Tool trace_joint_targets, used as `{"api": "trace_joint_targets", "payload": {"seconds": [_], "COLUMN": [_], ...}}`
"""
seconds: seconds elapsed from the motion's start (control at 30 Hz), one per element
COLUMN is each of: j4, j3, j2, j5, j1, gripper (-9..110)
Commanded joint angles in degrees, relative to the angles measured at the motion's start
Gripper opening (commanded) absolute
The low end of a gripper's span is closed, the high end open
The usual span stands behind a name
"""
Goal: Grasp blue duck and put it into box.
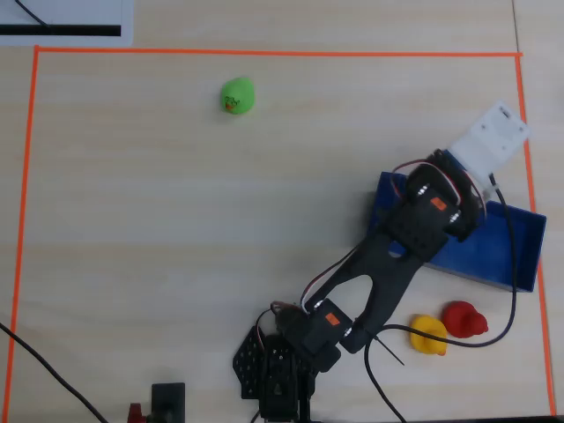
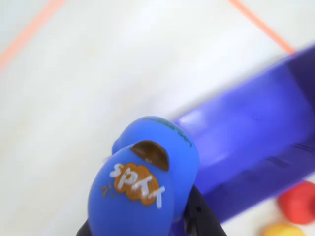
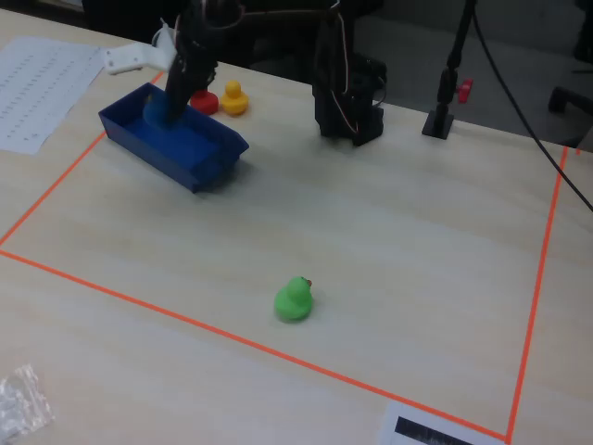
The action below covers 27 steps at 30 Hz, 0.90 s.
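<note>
Green duck [image 1: 237, 95] alone, mid-table; yellow duck [image 1: 429, 335] touching red duck [image 1: 463, 319]; orange tape border [image 1: 264, 53].

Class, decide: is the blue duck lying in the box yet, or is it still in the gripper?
Still in the gripper: the wrist view shows the blue duck clamped between its fingers, and the fixed view shows it hanging at the box.

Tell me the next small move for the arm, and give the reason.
Probably open the pincer and drop the blue duck. In the wrist view the duck sits clamped between the fingers, and in the fixed view it hangs over the box, above its walls. If the duck is not yet clear of the near wall, a slight nudge further over the box first would be safer.
</note>
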Motion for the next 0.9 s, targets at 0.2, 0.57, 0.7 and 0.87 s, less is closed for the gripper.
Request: {"api": "trace_joint_targets", "payload": {"seconds": [0.2,0.57,0.7,0.87], "j4": [-9.3,-16.3,-16.7,-15.9], "j3": [5.6,13.0,13.0,13.0], "j2": [-5.1,-7.6,-7.6,-7.6], "j5": [-7.9,-14.5,-15.3,-16.4], "j1": [13.3,12.8,12.8,13.2], "gripper": [0,12,18,27]}}
